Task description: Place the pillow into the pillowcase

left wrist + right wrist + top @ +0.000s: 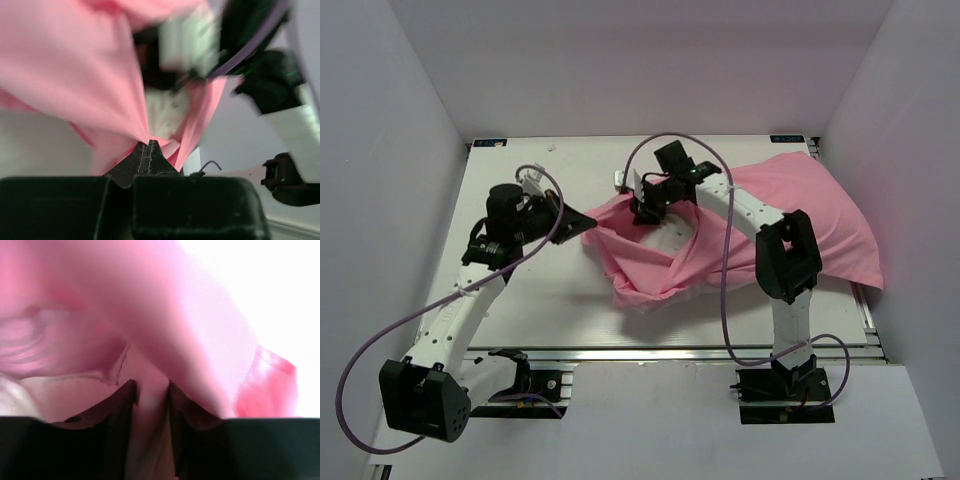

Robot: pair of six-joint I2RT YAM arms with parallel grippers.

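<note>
The pink pillowcase (790,215) lies crumpled from the middle of the table to the right, its open mouth facing left. A patch of the white speckled pillow (670,236) shows inside the mouth, and it also shows in the left wrist view (165,111). My left gripper (588,222) is shut on the left rim of the pillowcase (110,85) and holds it pulled out, the jaws closed at their tips (148,143). My right gripper (648,208) is at the mouth. In the right wrist view it (151,390) is opening around a pale fold of the pink fabric (165,305).
White walls enclose the table on the left, back and right. The table's metal rail (670,352) runs along the near edge. The right arm's forearm (750,212) lies across the pillowcase. Purple cables loop from both arms.
</note>
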